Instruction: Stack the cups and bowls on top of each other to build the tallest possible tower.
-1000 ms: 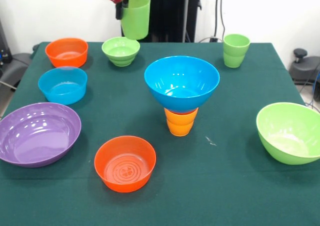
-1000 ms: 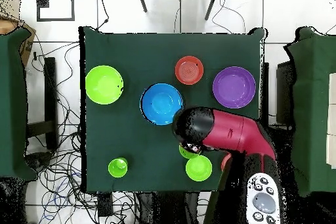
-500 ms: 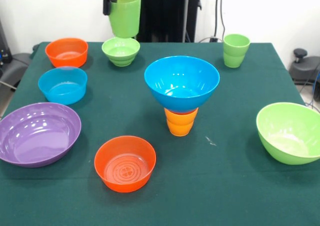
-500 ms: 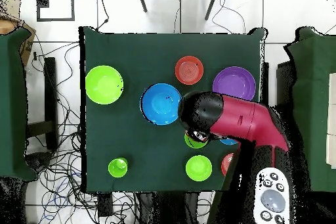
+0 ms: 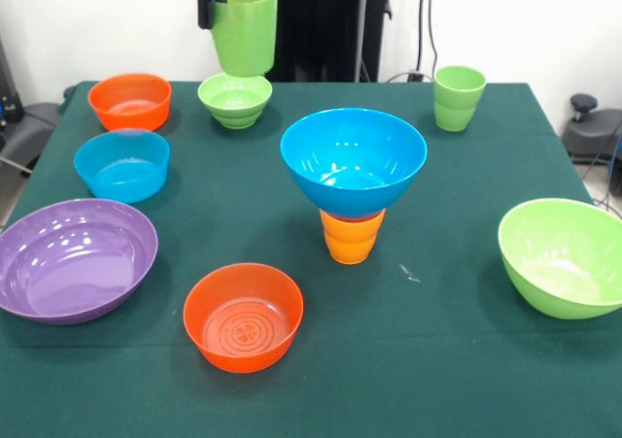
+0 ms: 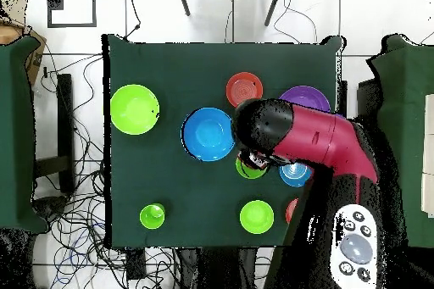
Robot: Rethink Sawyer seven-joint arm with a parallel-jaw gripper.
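Observation:
My gripper (image 5: 216,11) hangs at the top of the front view, shut on the rim of a green cup (image 5: 245,28) held well above the table. In the overhead view the arm's head covers most of that green cup (image 6: 248,169), just right of the blue bowl (image 6: 208,133). The tower stands mid-table: a blue bowl (image 5: 354,156) resting on an upright orange cup (image 5: 352,236). A second green cup (image 5: 459,97) stands at the far right.
Behind the held cup sits a small lime bowl (image 5: 234,98). On the left are an orange bowl (image 5: 129,99), a light blue bowl (image 5: 121,163) and a purple bowl (image 5: 73,258). Another orange bowl (image 5: 243,316) is in front; a large lime bowl (image 5: 564,255) is right.
The arm has carried the green cup higher and away from its base, from beside the small lime bowl to close beside the blue bowl. Nothing on the table has moved.

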